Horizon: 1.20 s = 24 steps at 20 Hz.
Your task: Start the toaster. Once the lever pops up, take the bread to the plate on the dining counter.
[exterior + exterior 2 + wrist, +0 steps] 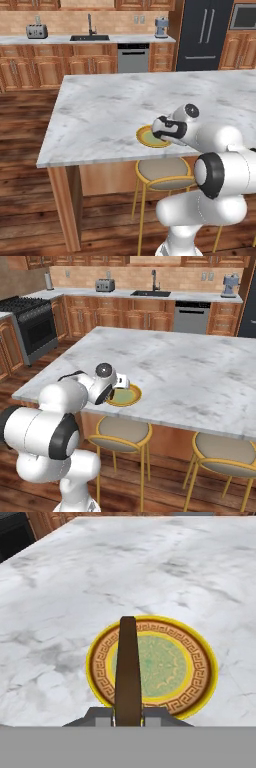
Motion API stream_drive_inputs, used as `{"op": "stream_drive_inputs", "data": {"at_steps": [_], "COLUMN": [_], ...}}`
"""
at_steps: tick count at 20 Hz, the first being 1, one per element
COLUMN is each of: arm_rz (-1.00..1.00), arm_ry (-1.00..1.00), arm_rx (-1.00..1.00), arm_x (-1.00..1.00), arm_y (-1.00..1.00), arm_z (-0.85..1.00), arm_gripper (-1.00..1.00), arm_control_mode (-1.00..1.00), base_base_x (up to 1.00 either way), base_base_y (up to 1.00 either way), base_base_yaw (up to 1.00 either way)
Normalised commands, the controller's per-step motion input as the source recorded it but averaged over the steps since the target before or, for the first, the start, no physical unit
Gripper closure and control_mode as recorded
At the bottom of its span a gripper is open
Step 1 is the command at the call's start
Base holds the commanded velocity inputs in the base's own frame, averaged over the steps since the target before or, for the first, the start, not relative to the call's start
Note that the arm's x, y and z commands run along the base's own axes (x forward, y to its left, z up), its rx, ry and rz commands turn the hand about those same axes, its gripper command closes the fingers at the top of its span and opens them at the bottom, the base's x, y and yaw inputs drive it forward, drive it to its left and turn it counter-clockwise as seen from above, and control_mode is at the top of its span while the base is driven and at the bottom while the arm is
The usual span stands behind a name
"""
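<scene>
My gripper (128,714) is shut on the bread (128,667), a thin brown slice seen edge-on that stands up between the finger tips. It hangs over the near half of the plate (201,662), whose tan-orange patterned ring surrounds a pale green centre. The plate (144,136) lies near the front edge of the dining counter (105,107), and my hand covers its right side. In the right base view the hand hides the left part of the plate (129,397). Whether the bread touches the plate I cannot tell. The toaster (37,31) stands far off on the back worktop.
Round tan stools (162,172) (225,448) stand under the counter's front edge, below my arm. A sink (90,37), a dishwasher (133,57) and a dark fridge (205,30) line the back wall. A black stove (30,321) is at the left.
</scene>
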Motion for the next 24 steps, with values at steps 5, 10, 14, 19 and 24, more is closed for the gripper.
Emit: {"op": "stream_drive_inputs", "data": {"at_steps": [5, 10, 14, 19, 24], "arm_rz": [0.0, 0.0, 0.0, 0.0, 0.0], "arm_ry": [0.0, 0.0, 0.0, 0.0, 0.0], "arm_rx": [0.0, 0.0, 0.0, 0.0, 0.0], "arm_x": [0.14, 0.01, 0.01, 0.12, 0.24], "arm_y": [0.0, 0.0, 0.0, 0.0, 0.0], "arm_z": [-0.11, -0.16, -0.14, -0.05, 0.0], "arm_gripper": [1.0, 1.0, 1.0, 1.0, 1.0], "arm_control_mode": [-1.0, -1.0, -1.0, -1.0, -1.0], "base_base_x": [0.0, 0.0, 0.0, 0.0, 0.0], "base_base_y": [0.0, 0.0, 0.0, 0.0, 0.0], "base_base_yaw": [0.0, 0.0, 0.0, 0.0, 0.0]}}
